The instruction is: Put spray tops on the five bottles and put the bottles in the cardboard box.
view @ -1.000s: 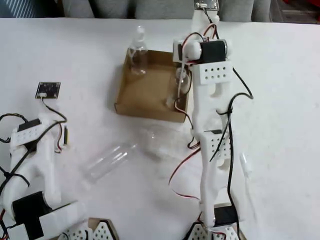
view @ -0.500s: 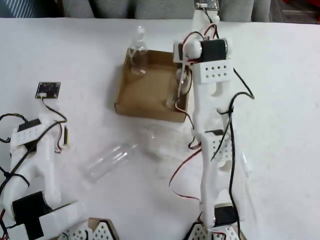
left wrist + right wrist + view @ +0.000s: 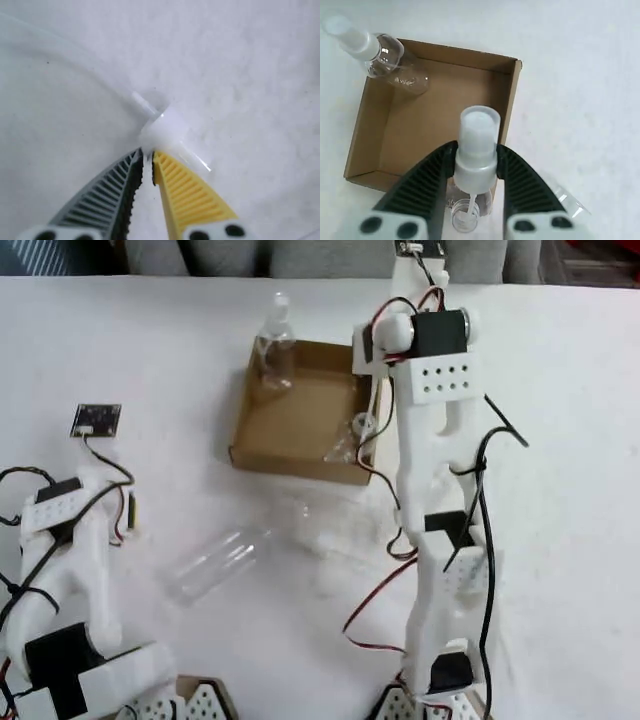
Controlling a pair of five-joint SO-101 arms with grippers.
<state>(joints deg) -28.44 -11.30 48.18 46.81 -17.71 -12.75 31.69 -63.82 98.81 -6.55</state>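
Right gripper (image 3: 477, 150) fingers grasp a spray top (image 3: 479, 125) beside the 3 o'clock wall of the cardboard box (image 3: 512, 95). Left gripper (image 3: 148, 156) fingers clenched; open counter (image 3: 240, 60) around.

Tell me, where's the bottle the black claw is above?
In the right wrist view the bottle lies below the right gripper inside the cardboard box; from above it's by the box's near right corner, away from the other bottle.

The white table (image 3: 560, 390) bears the cardboard box (image 3: 290, 462), a lying clear bottle (image 3: 215, 560) and a small circuit board (image 3: 96, 419).
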